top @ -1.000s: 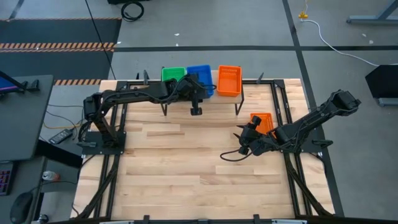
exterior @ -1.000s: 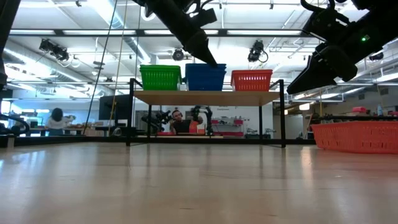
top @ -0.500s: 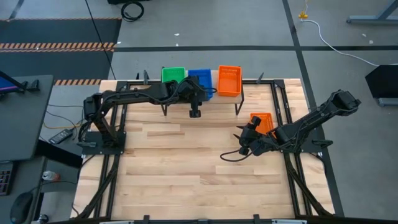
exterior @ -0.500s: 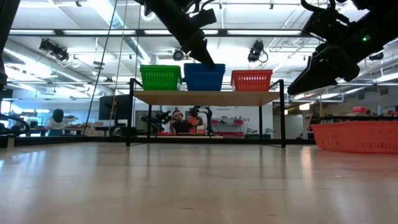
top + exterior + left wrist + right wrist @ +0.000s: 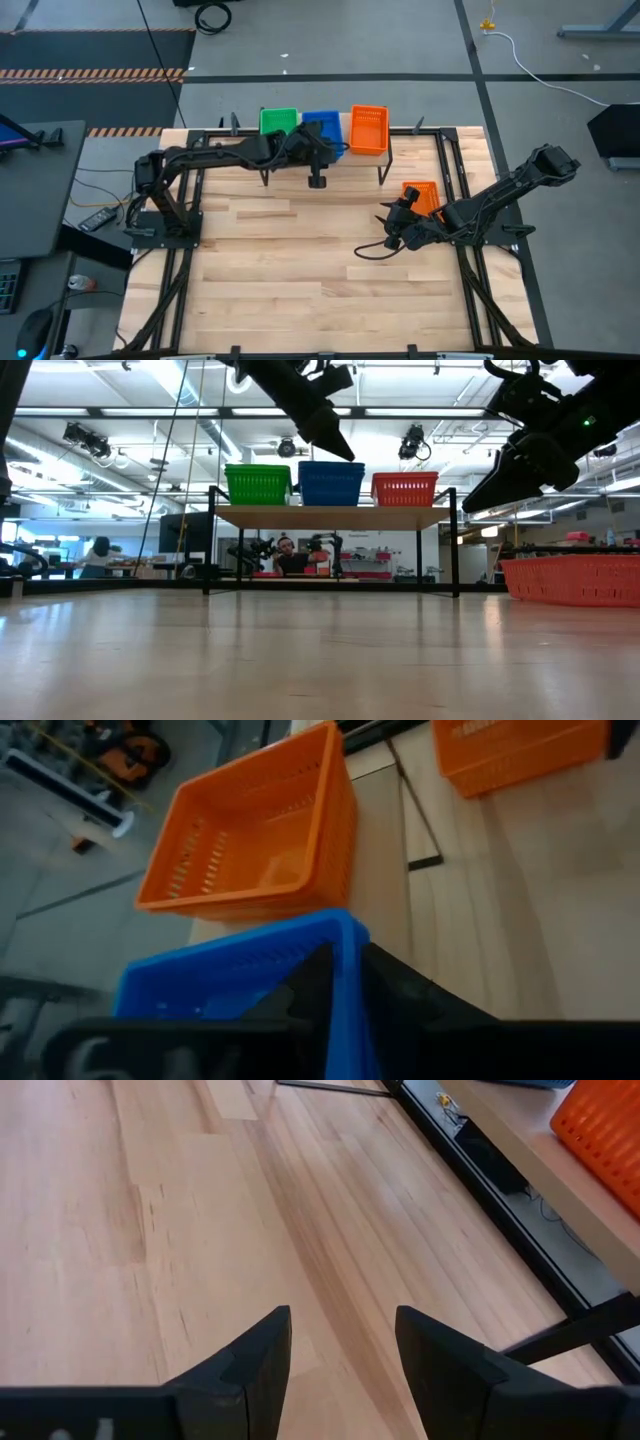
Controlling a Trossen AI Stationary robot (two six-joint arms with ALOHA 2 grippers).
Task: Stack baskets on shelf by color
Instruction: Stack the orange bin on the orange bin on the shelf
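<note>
On the shelf [image 5: 330,516] at twelve o'clock, green [image 5: 257,484], blue [image 5: 331,483] and orange [image 5: 404,488] mesh baskets sit in a row. The left pincer [image 5: 340,982] is opening around the blue basket's rim. The right pincer [image 5: 340,1355], spread open and empty, hovers above the surface [image 5: 300,280] near another orange basket [image 5: 424,196] at three o'clock.

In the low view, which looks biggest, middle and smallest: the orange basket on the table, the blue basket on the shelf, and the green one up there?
1. Orange basket on the table: looks largest, but it sits nearer the camera, so that may mislead.
2. Blue basket and green basket on the shelf: they look about alike, so I won't rank them.
</note>
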